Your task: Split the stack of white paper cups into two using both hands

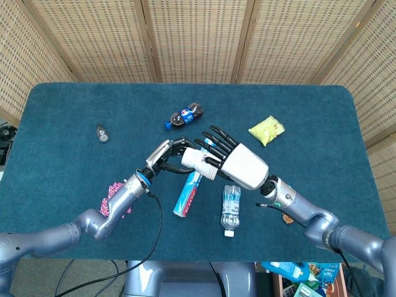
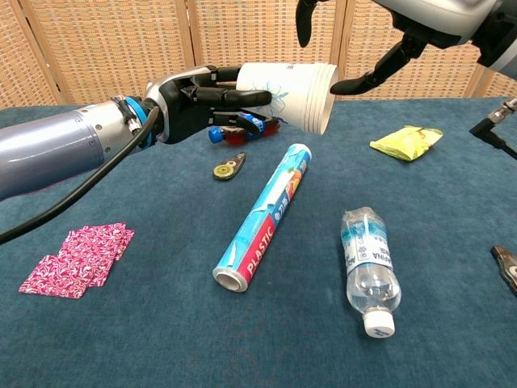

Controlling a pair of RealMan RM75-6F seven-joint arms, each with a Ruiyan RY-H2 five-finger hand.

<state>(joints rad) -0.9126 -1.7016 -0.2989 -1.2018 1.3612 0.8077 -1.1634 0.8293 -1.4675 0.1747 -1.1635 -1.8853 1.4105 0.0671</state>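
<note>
My left hand (image 2: 190, 101) (image 1: 166, 154) holds the stack of white paper cups (image 2: 291, 95) (image 1: 197, 162) by its base, lying sideways above the table with the rims pointing right. My right hand (image 1: 232, 159) (image 2: 420, 28) has its fingers spread over the stack's rim end. In the chest view a thumb (image 2: 367, 79) and another finger (image 2: 305, 18) bracket the rims without closing on them. The hand covers part of the stack in the head view.
On the blue tablecloth (image 1: 74, 111) lie a plastic wrap roll (image 2: 265, 213), a water bottle (image 2: 368, 267), a cola bottle (image 1: 184, 115), a yellow packet (image 2: 405, 141), a tape measure (image 2: 229, 167), a pink cloth (image 2: 77, 259) and a dark object (image 2: 505, 267) at the right edge.
</note>
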